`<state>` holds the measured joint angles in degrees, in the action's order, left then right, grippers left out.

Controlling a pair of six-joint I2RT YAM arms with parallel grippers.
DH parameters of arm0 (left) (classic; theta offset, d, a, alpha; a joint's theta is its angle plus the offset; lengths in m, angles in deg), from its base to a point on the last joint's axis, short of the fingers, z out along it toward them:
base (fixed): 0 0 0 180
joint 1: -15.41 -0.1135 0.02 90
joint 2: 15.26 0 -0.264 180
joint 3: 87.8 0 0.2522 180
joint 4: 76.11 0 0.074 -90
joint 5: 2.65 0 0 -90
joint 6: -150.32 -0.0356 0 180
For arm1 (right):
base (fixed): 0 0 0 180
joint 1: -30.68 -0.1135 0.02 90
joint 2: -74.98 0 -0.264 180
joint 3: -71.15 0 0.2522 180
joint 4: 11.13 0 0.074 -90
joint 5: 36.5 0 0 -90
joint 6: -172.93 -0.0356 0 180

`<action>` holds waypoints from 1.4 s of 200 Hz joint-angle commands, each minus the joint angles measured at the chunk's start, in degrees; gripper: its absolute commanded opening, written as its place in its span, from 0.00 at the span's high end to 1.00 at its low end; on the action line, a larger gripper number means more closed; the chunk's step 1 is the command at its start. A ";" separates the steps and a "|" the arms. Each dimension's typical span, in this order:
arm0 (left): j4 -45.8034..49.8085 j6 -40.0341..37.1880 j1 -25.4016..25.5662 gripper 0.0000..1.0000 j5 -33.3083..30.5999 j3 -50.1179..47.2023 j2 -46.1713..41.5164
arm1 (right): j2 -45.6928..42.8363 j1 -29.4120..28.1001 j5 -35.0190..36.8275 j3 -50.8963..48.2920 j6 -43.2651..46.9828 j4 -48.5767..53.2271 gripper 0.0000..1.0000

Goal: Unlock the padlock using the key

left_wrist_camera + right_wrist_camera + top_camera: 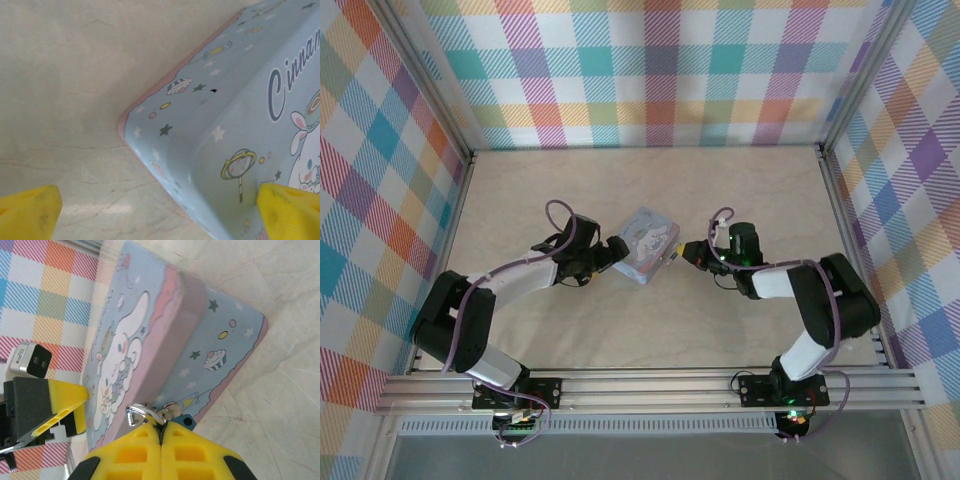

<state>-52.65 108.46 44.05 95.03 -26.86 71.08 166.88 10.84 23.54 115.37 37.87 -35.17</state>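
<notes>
While beside tin (150, 340), padlock (187, 421) at right hand (161, 426)

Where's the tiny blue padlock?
In the right wrist view, the padlock sits against the tin, at its lower edge, just above the right tool.

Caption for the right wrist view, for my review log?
The right gripper, jaws shut on a metal ring, beside the padlock at the tin side.

The left arm (460, 320) and right arm (840, 295) pair glossy black joint housings with white link shells, and lilac cables (558, 212) loop alongside. The left claw (617, 246) and right claw (161, 427) carry bright yellow fingers (125, 455) moulded with rectangular pockets. A green light (720, 262) glows at the right wrist.
</notes>
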 commanded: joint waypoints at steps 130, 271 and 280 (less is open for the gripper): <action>-1.27 -3.50 0.62 0.00 -22.26 -10.06 -31.85 | -34.35 0.13 7.68 7.24 20.45 58.68 1.00; 1.80 -4.26 -0.18 0.00 -28.84 -13.96 -38.51 | -33.29 -7.04 10.18 9.50 15.62 82.29 1.00; 2.08 -3.93 -0.17 0.00 -28.92 -14.04 -38.45 | -32.06 -7.70 10.98 9.41 15.53 81.73 1.00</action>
<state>-51.71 104.40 44.14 67.71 -40.52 33.32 132.50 4.66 32.27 124.77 54.86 45.66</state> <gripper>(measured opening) 0.999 0.047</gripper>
